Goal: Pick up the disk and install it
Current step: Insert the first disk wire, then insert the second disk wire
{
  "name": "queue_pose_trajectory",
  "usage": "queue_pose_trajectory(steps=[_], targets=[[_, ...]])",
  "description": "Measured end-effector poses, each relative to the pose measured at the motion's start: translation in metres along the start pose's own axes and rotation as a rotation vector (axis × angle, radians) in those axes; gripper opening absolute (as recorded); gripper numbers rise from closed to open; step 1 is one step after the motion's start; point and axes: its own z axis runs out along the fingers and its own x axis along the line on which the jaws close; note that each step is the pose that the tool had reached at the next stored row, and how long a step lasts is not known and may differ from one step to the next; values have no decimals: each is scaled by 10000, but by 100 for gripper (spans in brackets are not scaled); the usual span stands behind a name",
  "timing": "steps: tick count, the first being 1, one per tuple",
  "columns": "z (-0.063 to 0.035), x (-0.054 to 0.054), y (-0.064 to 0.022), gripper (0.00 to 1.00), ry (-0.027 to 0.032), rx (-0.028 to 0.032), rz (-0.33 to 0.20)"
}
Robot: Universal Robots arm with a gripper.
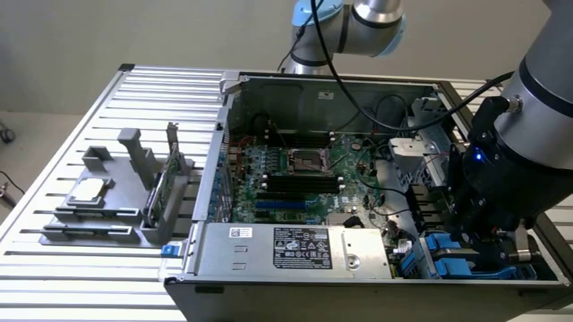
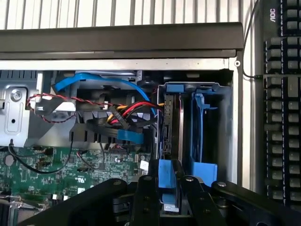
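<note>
In the wrist view my gripper [image 2: 169, 190] is shut on the disk [image 2: 168, 176]. The disk stands on edge between the two black fingers [image 2: 146, 193], its blue rail and silver end showing. Just ahead is the computer case's drive bay [image 2: 197, 87]. One drive with a blue tab [image 2: 172, 117] sits in the bay, with a blue-railed slot [image 2: 200, 122] beside it. In the exterior view the gripper [image 1: 488, 231] hangs low over the case's near corner on the exterior view's right, above the blue bay parts [image 1: 447, 251]. The arm's black wrist hides the disk there.
The open case holds a green motherboard [image 1: 296, 174] and a grey power-supply box [image 1: 296, 248]. Red, yellow and blue cables [image 2: 117, 110] run beside the bay. A grey fixture with a square chip [image 1: 90, 191] is on the exterior view's left. A black keyboard [image 2: 282, 117] lies beyond the case wall.
</note>
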Motion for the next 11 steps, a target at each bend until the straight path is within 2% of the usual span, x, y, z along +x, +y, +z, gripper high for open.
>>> queue_pose_trajectory(steps=[11], targets=[[-1,0,0,25,21,-1,-92]])
